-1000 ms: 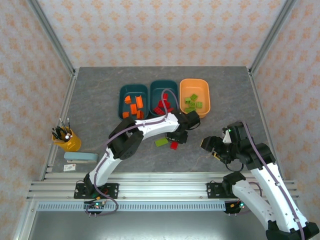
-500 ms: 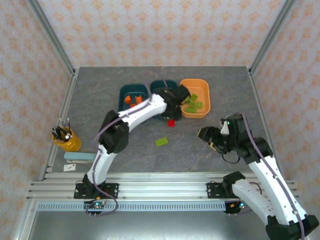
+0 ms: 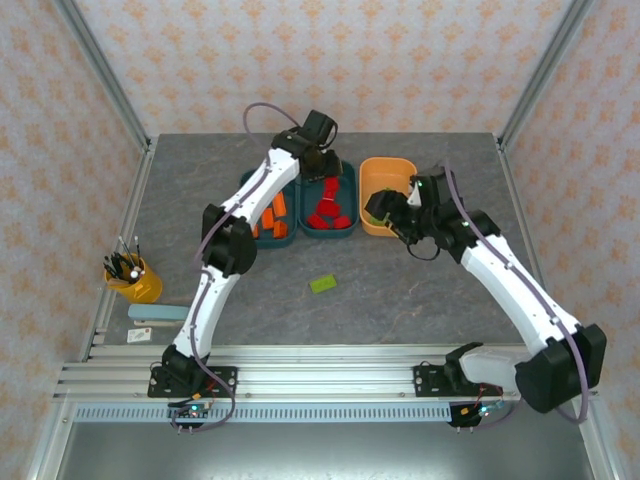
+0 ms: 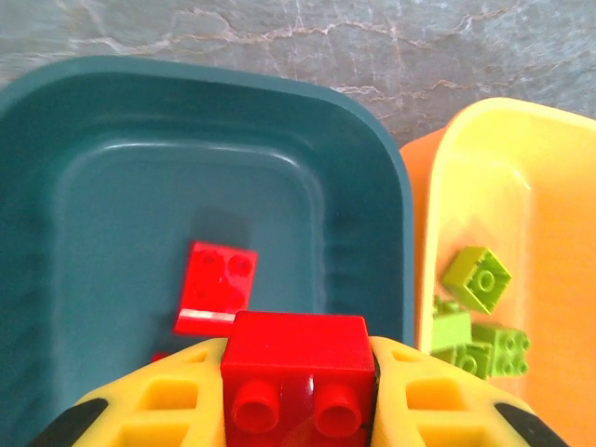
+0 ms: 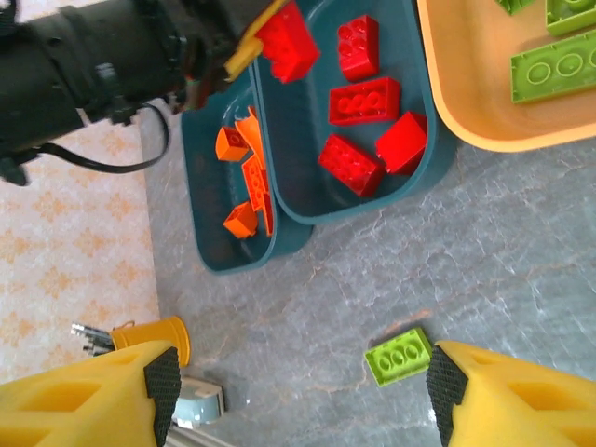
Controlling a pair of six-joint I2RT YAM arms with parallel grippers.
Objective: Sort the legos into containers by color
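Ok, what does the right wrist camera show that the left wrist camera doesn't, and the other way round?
Right wrist, not left: the loose green brick on the table, the teal tub of orange bricks, the pen cup, and the open right jaws. Left wrist, not right: the far rim of the red-brick tub and the table beyond it. Both: the red brick in the shut left jaws, more red bricks lying in that tub, and the orange tub holding green bricks.
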